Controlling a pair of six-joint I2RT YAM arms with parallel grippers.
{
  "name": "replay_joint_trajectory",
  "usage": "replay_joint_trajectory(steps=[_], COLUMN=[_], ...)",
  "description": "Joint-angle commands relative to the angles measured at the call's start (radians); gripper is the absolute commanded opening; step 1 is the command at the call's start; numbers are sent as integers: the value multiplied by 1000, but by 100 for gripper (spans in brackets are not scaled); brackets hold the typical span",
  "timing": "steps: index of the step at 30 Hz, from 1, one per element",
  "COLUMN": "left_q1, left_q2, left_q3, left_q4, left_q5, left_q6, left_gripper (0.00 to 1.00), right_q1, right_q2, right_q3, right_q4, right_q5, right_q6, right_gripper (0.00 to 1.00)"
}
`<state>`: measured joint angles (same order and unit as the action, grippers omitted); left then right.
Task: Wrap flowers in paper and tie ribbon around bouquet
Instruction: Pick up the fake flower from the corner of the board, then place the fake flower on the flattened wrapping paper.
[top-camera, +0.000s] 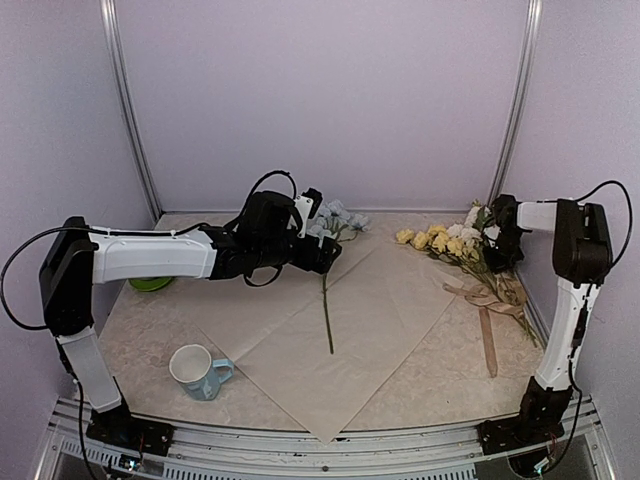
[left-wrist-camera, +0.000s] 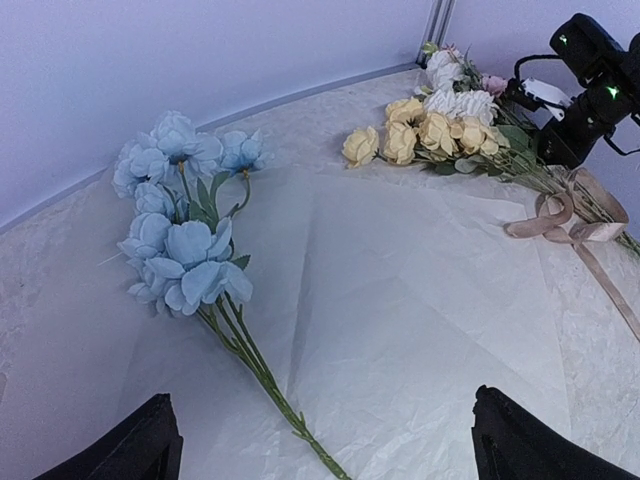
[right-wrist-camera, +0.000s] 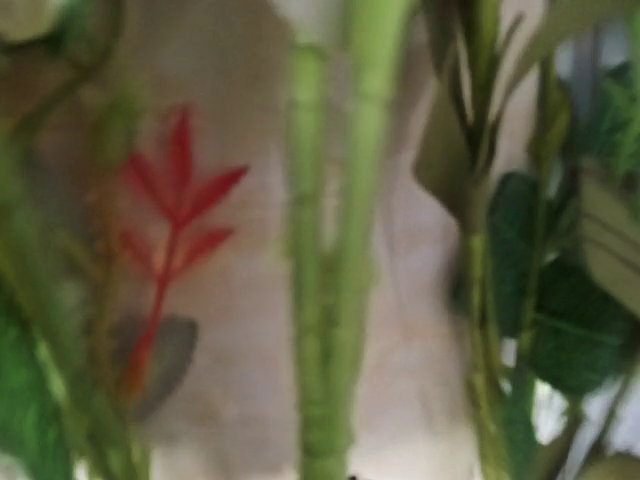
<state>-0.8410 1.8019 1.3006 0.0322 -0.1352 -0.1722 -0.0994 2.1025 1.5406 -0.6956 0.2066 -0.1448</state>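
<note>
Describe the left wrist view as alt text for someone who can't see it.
A pale blue flower sprig lies with its stem on the paper, ahead of the open left gripper. Farther right, yellow and white flowers and a tan ribbon lie by the right gripper.

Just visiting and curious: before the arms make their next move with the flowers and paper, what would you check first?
1. Large pale wrapping paper sheet spread out: ok.
2. Pale blue artificial flower sprig lying on paper: ok.
3. Left gripper open above it: ok.
4. Right gripper firmly holding yellow-and-white flower bunch: cannot tell.
5. Tan satin ribbon clear of that bunch's stems: not ok, they cross.
</note>
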Motion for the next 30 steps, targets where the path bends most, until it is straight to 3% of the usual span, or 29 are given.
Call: replay_joint_trajectory(steps=[1,9,16,20,25,28,30], left_q1=[0,0,-1,-1,12,30,47], left_q2=[-26,-49,-61,-78,-101,-116,-123], left_q3=[17,-12,-23,-42,-65,-85,-100], left_q4=[3,21,27,40,52,49,46], left_q5=[6,2,-3,-6,-12,-23,-18], left_q6=[15,16,16,19,14,-4,-20], left_gripper=[99,99,99,99,99,99,99], right_q1=[39,151,202,202,237,372,494], right_q2=[-174,-537,-870,-1029,-931,-823,-736], right_q3=[-85,-273,-431,-496,-339,-365,-391], right_q4=[153,461,724,864,675,724,794], right_q5=[60,132,-23,-256,-569,-764,-766], right_q6=[-73,-125,-85,36,398,647,756], right_gripper=[0,0,0,0,0,0,0])
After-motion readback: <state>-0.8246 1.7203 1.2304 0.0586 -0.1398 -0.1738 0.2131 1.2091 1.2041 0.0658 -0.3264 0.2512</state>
